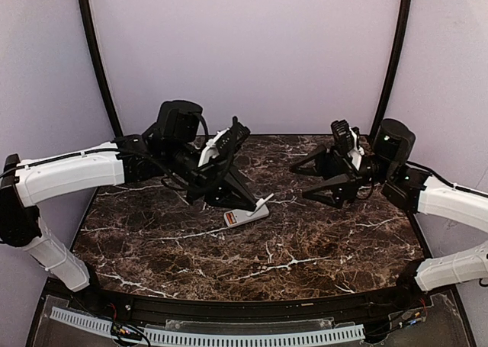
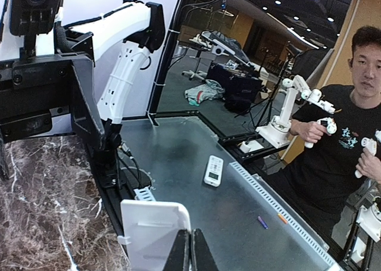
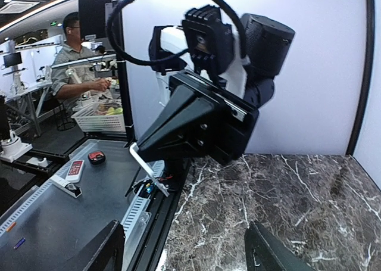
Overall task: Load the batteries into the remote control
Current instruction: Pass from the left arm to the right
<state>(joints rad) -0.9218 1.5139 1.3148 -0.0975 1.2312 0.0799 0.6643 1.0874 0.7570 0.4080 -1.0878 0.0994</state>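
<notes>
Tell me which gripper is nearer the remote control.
Left. The left gripper sits high above the remote control, shut on a flat white piece; the right gripper is open, farther off to its right.

Top camera high, near side, down onto the marble table (image 1: 252, 255), wrist cameras low, seemingly facing each other.

The surface (image 1: 320, 248) looks like polished dark brown stone, white-veined, smooth with a soft sheen; the remote control (image 1: 248, 214) is smooth white plastic; the flat white piece (image 2: 152, 229) likewise, but matt; left tool (image 2: 190, 253) and right tool (image 3: 184, 253) are matt black plastic; the arm shells (image 1: 69, 175) are glossy white plastic.
</notes>
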